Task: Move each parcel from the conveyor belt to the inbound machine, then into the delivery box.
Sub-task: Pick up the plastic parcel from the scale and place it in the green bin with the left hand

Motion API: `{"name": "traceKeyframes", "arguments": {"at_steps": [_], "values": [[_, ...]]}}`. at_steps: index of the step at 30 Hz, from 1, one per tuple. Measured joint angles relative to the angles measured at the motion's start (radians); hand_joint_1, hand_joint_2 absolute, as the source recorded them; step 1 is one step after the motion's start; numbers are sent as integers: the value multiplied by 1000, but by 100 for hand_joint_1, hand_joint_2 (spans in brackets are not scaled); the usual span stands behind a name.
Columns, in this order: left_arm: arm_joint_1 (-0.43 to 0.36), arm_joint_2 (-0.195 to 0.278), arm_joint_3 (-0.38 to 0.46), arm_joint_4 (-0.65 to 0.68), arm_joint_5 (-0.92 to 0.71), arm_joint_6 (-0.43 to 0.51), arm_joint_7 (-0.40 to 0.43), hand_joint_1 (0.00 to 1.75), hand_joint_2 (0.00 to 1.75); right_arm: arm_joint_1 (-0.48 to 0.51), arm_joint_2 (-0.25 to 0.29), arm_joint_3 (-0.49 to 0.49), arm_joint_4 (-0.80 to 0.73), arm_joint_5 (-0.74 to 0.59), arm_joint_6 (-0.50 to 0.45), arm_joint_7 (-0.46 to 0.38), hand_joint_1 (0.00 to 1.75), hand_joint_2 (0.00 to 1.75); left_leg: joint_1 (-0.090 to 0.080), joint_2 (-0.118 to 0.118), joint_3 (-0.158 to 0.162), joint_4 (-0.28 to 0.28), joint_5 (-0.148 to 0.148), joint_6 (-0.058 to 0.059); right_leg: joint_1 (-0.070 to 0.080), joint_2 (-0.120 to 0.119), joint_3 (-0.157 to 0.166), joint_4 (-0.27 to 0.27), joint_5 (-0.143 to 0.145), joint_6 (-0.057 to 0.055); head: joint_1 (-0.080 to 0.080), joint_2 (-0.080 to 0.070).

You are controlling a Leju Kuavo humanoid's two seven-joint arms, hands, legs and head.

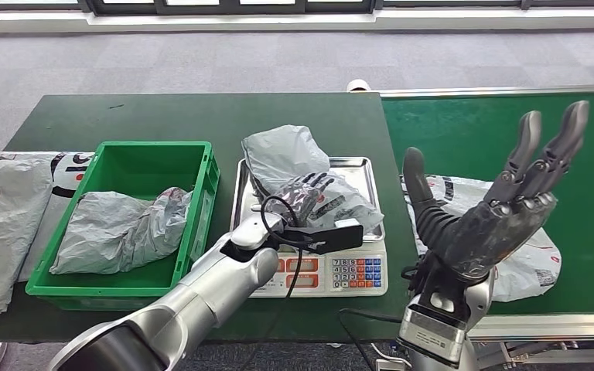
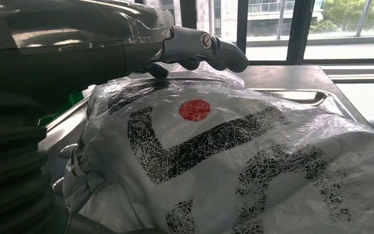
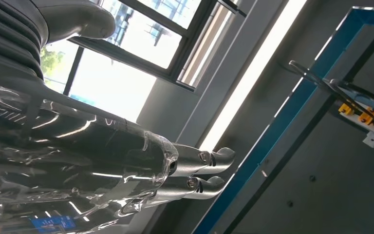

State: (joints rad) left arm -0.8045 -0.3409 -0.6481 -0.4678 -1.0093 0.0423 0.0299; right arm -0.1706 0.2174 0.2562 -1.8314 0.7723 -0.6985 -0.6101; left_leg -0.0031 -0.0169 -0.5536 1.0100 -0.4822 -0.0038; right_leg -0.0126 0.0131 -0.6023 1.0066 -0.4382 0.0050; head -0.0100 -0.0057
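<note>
So the left robot hand (image 1: pixel 303 193) is lying on top of the grey parcel (image 1: pixel 298 174) that sits on the scale (image 1: pixel 332 270), fingers draped over the crumpled plastic. From the left wrist view they look pressed onto the bag, not wrapped round it, so I can't tell if it actually has a grip. My guess is the parcel is parked on the steel tray for weighing, and the hand is there to grab it for the next hop. The scale stands at the front edge of the bench (image 1: pixel 162 116), right beside the green box (image 1: pixel 197 193), which makes that a short move. The right robot hand (image 1: pixel 510 201) is open, fingers spread and pointing up, holding nothing, hovering above a white parcel (image 1: pixel 534 259) on the conveyor belt (image 1: pixel 472 131), probably next in line. Count: one parcel on the scale, one grey bag (image 1: pixel 116 232) already in the box, one on the belt, plus two overlapping bags at the bench's left edge. One box, one scale.
</note>
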Motion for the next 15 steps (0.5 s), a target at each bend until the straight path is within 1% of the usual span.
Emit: {"name": "traceKeyframes", "arguments": {"at_steps": [1, 2, 6, 15], "values": [[-3, 0, 0, 7, -2, -10, 1, 171, 175, -2, 0, 0, 5, -3, 0, -2, 0, 175, 0, 0, 0, 0, 0, 0, 0, 0, 0, 0, 0, 0, 0, 0], [-5, 0, 0, 13, -5, -20, 2, 175, 175, -5, 0, 1, 9, -6, 0, -4, 0, 175, 0, 0, 0, 0, 0, 0, 0, 0, 0, 0, 0, 0, 0, 0], [-12, 0, 0, 32, -15, -42, 3, 175, 175, -12, 0, 5, 25, -11, 0, -4, 0, 175, 0, 0, 1, 0, 0, 0, 0, 0, 1, 0, 0, 0, 0, 0], [-22, 0, -4, 57, -16, -45, 3, 175, 175, -23, 0, 8, 44, -13, 0, -4, 0, 175, 0, 0, 1, 0, 0, 0, 0, -1, 1, 0, 0, 0, 0, 0]]}}
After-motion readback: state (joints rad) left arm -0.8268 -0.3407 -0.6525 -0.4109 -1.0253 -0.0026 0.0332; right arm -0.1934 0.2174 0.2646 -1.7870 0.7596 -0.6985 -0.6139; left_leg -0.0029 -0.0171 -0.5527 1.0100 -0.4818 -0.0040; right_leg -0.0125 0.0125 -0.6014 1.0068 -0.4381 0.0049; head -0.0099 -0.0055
